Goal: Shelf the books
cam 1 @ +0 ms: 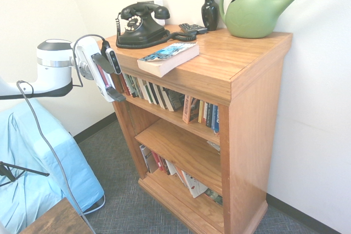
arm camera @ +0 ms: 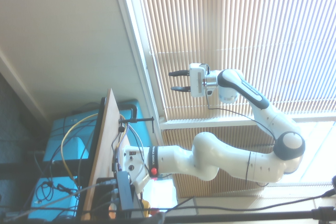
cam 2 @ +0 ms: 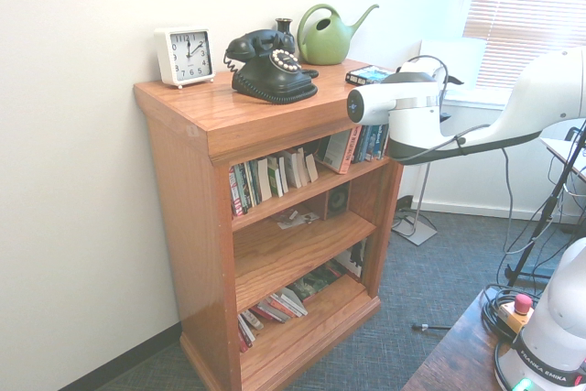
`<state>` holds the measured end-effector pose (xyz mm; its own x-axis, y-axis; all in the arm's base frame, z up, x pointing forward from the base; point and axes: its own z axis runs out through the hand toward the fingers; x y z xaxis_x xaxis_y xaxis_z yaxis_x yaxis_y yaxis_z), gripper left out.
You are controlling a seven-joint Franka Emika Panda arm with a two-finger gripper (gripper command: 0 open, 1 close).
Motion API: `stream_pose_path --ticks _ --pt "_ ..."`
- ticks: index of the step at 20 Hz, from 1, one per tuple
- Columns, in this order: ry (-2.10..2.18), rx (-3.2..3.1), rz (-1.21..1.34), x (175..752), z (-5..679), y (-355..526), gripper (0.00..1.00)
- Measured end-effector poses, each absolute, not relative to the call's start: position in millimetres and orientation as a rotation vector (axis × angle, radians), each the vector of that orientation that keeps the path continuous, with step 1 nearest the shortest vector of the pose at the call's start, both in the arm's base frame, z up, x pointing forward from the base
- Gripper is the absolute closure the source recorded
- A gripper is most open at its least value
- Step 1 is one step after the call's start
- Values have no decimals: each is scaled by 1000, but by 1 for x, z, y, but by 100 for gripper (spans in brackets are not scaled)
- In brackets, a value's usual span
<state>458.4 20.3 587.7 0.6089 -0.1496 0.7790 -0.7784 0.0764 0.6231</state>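
Our gripper [cam 1: 116, 96] has its jaws wide open and holds nothing. Up and off to the side of them, the book [cam 1: 167, 57] lies flat on the shelf top [cam 1: 230, 53]. It looks thick, stiff and a bit heavy, so we should pinch its edge that sticks out.

Both exterior views look down at the bookcase [cam 1: 241, 113] from opposite front corners, sharing its top and shelves, while the wrist view faces away toward window blinds [arm camera: 236, 40].
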Motion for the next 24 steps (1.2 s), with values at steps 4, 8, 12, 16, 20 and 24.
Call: stream_pose_path --ticks 4,8,12,16,20,24 --pt "-828 1424 582 488 583 11 0" --pt "-821 1421 595 507 579 6 0" --pt "-814 1408 635 517 587 13 0" --pt "-815 1402 649 527 592 15 0" --pt "-813 1395 646 539 591 12 0" --pt "-818 1408 658 551 597 10 0"
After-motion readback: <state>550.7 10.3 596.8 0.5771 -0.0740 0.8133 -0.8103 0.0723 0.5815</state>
